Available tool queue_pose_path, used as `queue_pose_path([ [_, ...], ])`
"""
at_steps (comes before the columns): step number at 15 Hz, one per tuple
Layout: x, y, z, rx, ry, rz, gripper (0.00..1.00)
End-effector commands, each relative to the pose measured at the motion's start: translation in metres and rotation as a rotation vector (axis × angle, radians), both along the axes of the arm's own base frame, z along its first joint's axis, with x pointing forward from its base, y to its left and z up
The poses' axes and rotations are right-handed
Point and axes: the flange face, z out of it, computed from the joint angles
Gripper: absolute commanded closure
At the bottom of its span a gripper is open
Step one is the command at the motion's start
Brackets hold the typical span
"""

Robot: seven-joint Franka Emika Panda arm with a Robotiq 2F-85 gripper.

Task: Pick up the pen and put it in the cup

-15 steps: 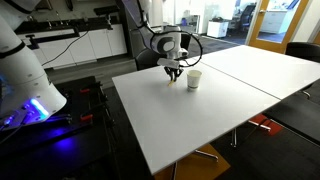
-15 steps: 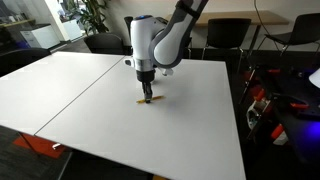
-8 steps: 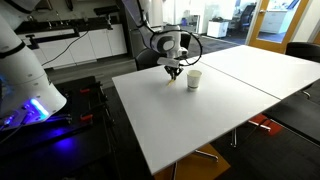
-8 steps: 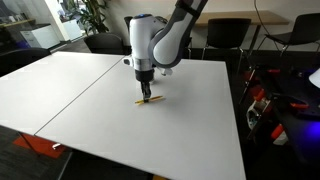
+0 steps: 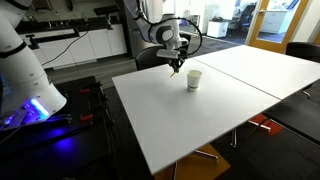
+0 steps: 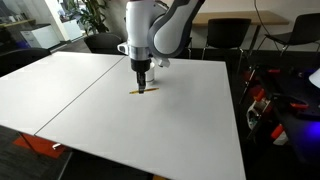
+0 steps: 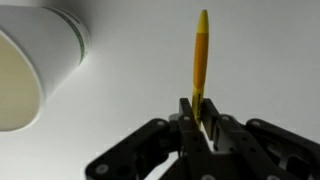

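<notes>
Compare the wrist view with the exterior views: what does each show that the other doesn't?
Wrist view only: a close-up of the gripper shut on the yellow pen, whose free end points away, with the cup off to its left. Exterior views only: the whole white table and the arm reaching over it. Shared: gripper and pen appear in all; the cup also shows in an exterior view.

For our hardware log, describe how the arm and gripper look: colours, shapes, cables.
The arm has smooth, rounded white shells with dark grey sections at the joints. The gripper is black, with angular linked fingers. A black cable loops by the wrist. No markings are readable.
</notes>
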Motion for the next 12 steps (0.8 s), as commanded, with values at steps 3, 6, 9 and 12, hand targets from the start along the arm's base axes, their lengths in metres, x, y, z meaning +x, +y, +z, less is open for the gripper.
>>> queue_pose_path([
  [3,-0.009,0.000,0.048,-0.088,-0.139,-0.095,0.96],
  [6,-0.005,-0.004,0.062,-0.142,-0.247,-0.152,0.96],
  [9,0.000,-0.010,0.074,-0.202,-0.352,-0.215,0.96],
  [12,0.000,-0.013,0.083,-0.256,-0.419,-0.283,0.96],
])
